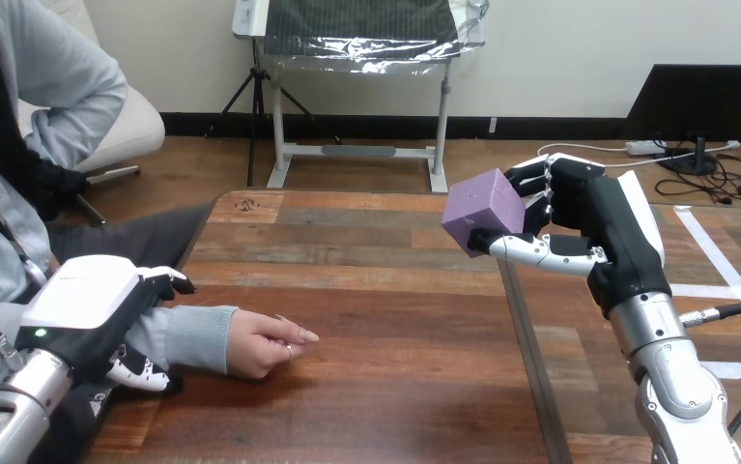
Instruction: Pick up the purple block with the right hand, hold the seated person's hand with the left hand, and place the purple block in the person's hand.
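Note:
A purple block [483,213] hangs above the table's right half, pinched between the thumb and curled fingers of my right hand [593,217]. The person's hand [268,342] rests on the table at the left, knuckles up, fingers loosely curled and pointing right. My left hand [91,307] sits over the person's grey-sleeved forearm near the table's left edge, with its thumb and fingers curled down around the sleeve on both sides. The block is well to the right of the person's hand and higher.
The wooden table [385,387] has a seam [526,338] running front to back right of centre. The person sits at the left edge, with their torso and other arm beside my left arm.

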